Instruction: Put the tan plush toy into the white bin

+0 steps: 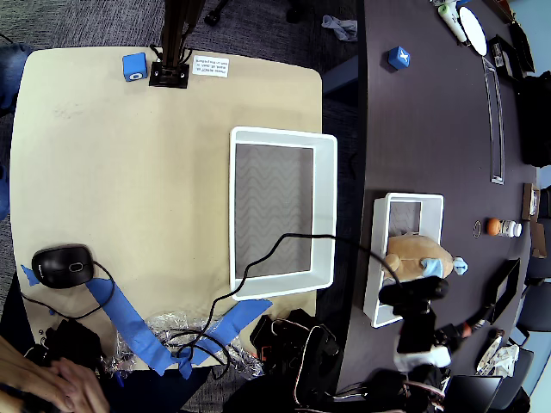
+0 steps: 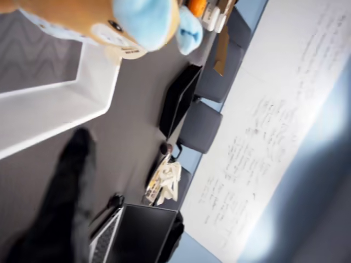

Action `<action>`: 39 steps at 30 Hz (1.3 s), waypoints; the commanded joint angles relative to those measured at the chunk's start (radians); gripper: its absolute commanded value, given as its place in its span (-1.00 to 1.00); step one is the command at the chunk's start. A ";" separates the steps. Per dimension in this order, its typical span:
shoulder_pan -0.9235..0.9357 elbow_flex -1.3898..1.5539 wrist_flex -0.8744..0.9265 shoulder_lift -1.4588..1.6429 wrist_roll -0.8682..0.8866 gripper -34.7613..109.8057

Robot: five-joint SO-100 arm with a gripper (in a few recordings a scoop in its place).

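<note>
While the tan plush toy (image 1: 417,252) sits in the smaller white bin (image 1: 376,267) on the dark table (image 1: 413,129), the gripper (image 1: 415,292) hangs right at the toy's near side, black arm over that bin's lower end; how wide its jaws stand, I cannot tell. Left of the toy, well apart, the larger white bin (image 1: 323,211) waits on the tan table (image 1: 129,172). Up close in the wrist view, the toy (image 2: 82,19) shows light blue patches beside a white bin wall (image 2: 66,98).

In the overhead view the toy (image 1: 417,252) is lying in the small bin (image 1: 379,258) — right of the big bin (image 1: 325,206), which is sitting on the table (image 1: 129,172).
</note>
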 commanded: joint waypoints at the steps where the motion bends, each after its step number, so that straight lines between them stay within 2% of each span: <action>1: 0.025 -0.109 0.011 -0.060 0.147 0.50; 5: 0.029 -0.138 0.011 -0.089 0.301 0.49; 14: 0.291 -0.244 0.008 -0.107 0.499 0.49; 19: 0.348 -0.307 0.008 -0.202 0.620 0.49; 30: 0.347 -0.336 0.006 -0.440 0.634 0.49; 39: 0.345 -0.509 0.006 -0.607 0.626 0.49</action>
